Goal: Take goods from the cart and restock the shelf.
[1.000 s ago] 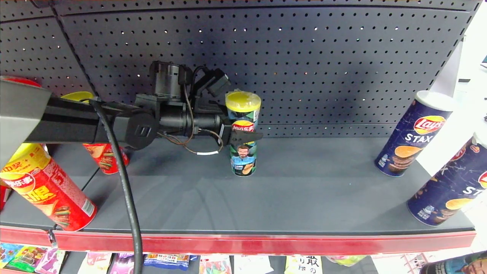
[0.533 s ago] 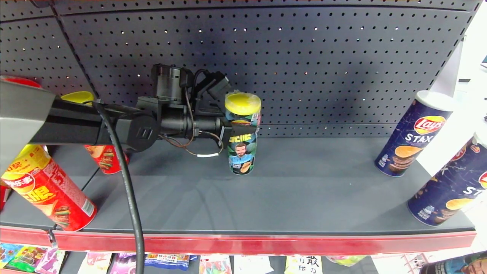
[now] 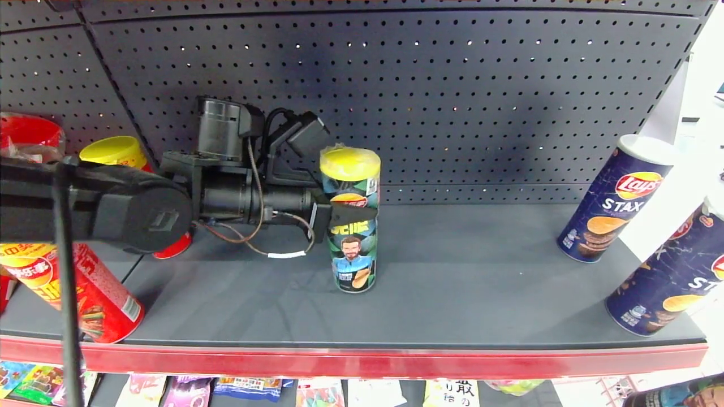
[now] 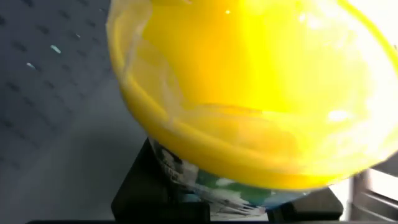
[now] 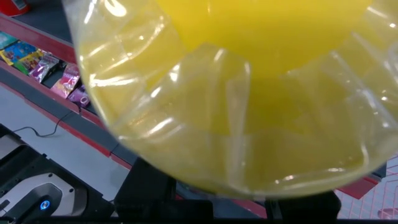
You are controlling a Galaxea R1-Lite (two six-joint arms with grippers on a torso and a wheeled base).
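- Left gripper point(image 3: 353, 215) is seen clamped on the green chip can point(image 3: 350, 260), one black finger point(image 3: 362, 213) crossing the front of the can just below its yellow lid point(image 3: 349, 160).
- The green chip can is held upright over the middle of the grey shelf point(image 3: 452, 282), nearer the front edge than the pegboard back panel point(image 3: 452, 102); whether its base touches the shelf cannot be told.
- From the left wrist, the yellow lid is viewed from above at close range, with the grey shelf beside it.
- Right gripper point(image 5: 227, 205) is closed on a second can point(image 5: 249, 93) – its yellow top under a clear plastic cover is seen from the right wrist, held off the shelf with floor behind it.
- Two blue chip cans point(image 3: 613, 200) are set at the right end of the shelf, well apart from the green one.
- Red chip cans point(image 3: 85, 294) are placed at the left end – one at the front, others behind the left arm.
- Snack packets point(image 3: 317, 393) are shown on the level below the red shelf lip point(image 3: 396, 362).
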